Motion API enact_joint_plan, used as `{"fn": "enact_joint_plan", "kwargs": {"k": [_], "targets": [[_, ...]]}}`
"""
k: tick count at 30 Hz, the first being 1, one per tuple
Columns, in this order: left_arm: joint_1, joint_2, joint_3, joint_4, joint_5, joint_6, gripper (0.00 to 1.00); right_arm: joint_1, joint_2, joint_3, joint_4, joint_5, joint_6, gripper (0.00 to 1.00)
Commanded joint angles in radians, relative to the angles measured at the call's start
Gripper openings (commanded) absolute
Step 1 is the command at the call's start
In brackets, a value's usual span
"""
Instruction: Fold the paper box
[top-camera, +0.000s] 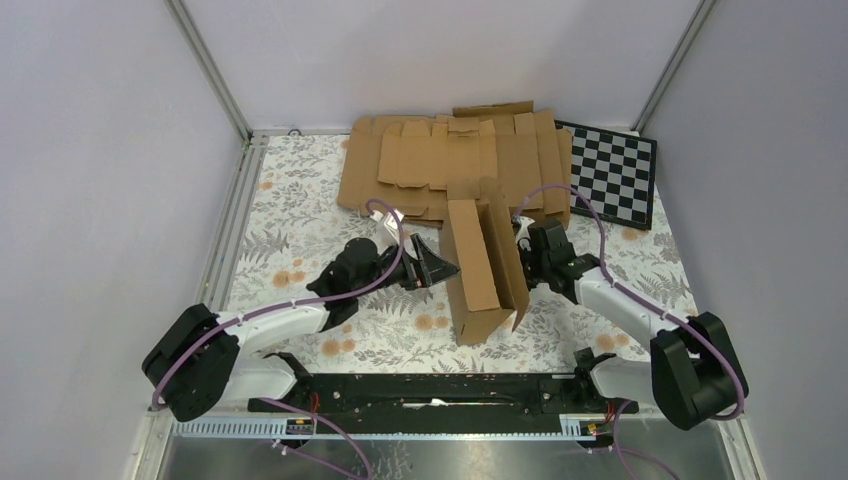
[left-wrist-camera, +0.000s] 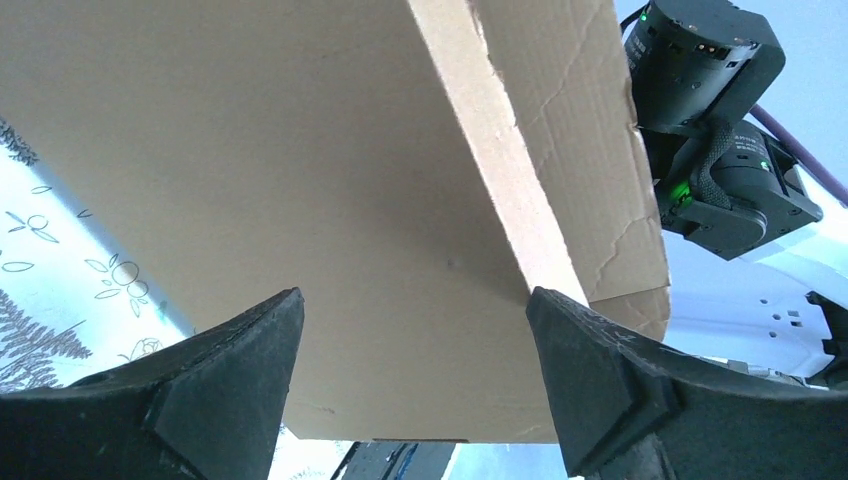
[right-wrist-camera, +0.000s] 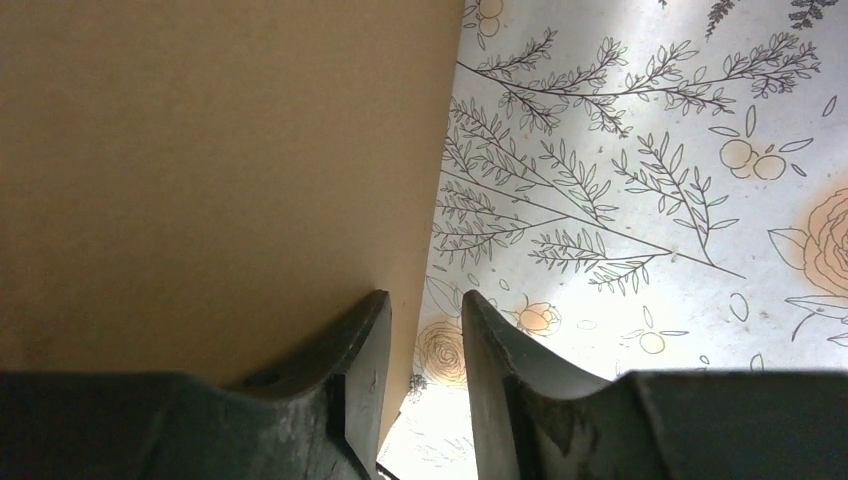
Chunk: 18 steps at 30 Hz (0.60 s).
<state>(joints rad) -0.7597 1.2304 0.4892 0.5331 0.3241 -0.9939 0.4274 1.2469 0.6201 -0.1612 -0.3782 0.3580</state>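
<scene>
The box (top-camera: 483, 262) is plain brown corrugated card, matte, with creased folds and raw pale cut edges. It stands half formed: a long narrow panel lies flat, a broad wall drops from its left side, another stands across an open gap on its right, and a short flap sticks up at its far end. From the left wrist, its broad face is smooth, while the wall past the fold shows faint wrinkles.

Behind the box lies a pile (top-camera: 440, 165) of flat brown blanks with notched flaps, spread loosely. To the box's far right a black-and-white checkerboard (top-camera: 612, 175) lies flat. The box stands mid-desk (top-camera: 290, 230), on a white cloth printed with grey ferns and orange flowers. Plain pale walls (top-camera: 100, 150) with metal corner posts close in the space.

The left arm (top-camera: 290, 320) stretches low toward the box's left face. The left pincer (left-wrist-camera: 412, 298) is spread wide just short of that face, holding nothing. The right arm (top-camera: 620, 300) bends in toward the box's right wall. The right pincer (right-wrist-camera: 425, 297) is slightly parted, desk showing through the gap. The wall lies behind one finger (right-wrist-camera: 350, 350), its edge showing in the gap, unpinched.
</scene>
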Motion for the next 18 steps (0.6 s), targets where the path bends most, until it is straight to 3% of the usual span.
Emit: {"fn": "enact_joint_plan", "kwargs": {"k": [1, 9, 14, 18], "targets": [[0.005, -0.002, 0.099, -0.017, 0.041, 0.049, 0.88, 0.009, -0.055, 0.036, -0.02, -0.018, -0.017, 0.41], [0.009, 0.017, 0.171, -0.085, 0.042, 0.095, 0.84, 0.008, -0.186, 0.057, -0.077, -0.008, 0.0, 0.48], [0.008, 0.062, 0.203, -0.106, 0.078, 0.106, 0.64, 0.008, -0.265, 0.053, -0.078, -0.013, 0.028, 0.54], [0.007, 0.089, 0.217, -0.13, 0.087, 0.117, 0.57, 0.007, -0.31, 0.058, -0.069, -0.038, 0.055, 0.59]]}}
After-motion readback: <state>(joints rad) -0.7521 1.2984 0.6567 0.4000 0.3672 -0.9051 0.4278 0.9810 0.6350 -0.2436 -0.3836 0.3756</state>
